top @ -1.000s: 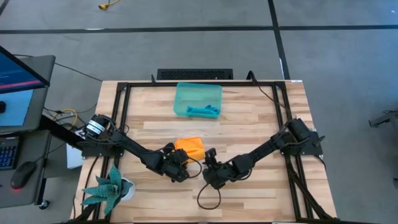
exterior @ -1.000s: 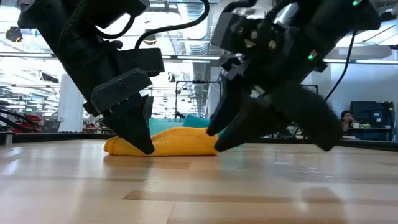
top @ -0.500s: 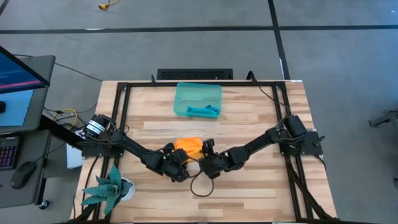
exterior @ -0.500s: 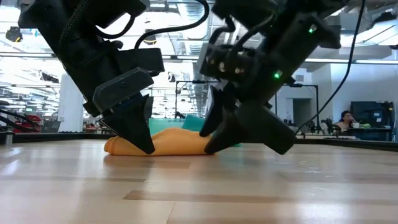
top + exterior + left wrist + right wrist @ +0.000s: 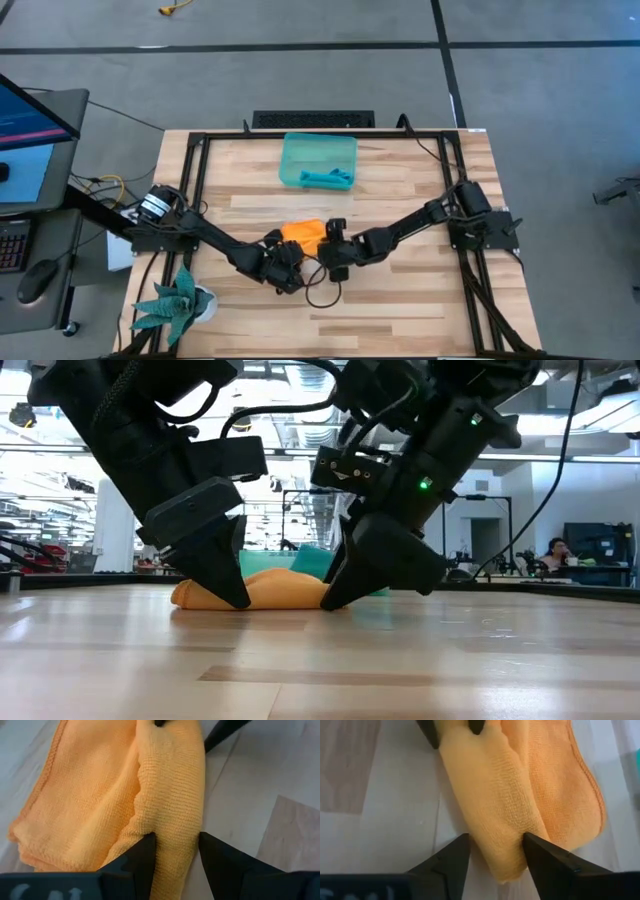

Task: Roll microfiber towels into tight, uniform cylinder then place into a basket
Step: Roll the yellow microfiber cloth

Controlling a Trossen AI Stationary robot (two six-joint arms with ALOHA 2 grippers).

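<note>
- Between the left gripper (image 5: 288, 262) and right gripper (image 5: 330, 252), the orange towel (image 5: 306, 236) lies partly rolled on the counter (image 5: 420, 190).
- The right gripper has been moved in; each gripper's jaws now straddle a roll end.
- The roll doesn't look ready for the basket (image 5: 318, 158).

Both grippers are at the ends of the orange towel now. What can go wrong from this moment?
1. The left gripper and right gripper each pinch only the rolled fold of the orange towel; the loose layers beside it may unroll.
2. The teal basket already holds a blue towel, so room may be tight.
</note>
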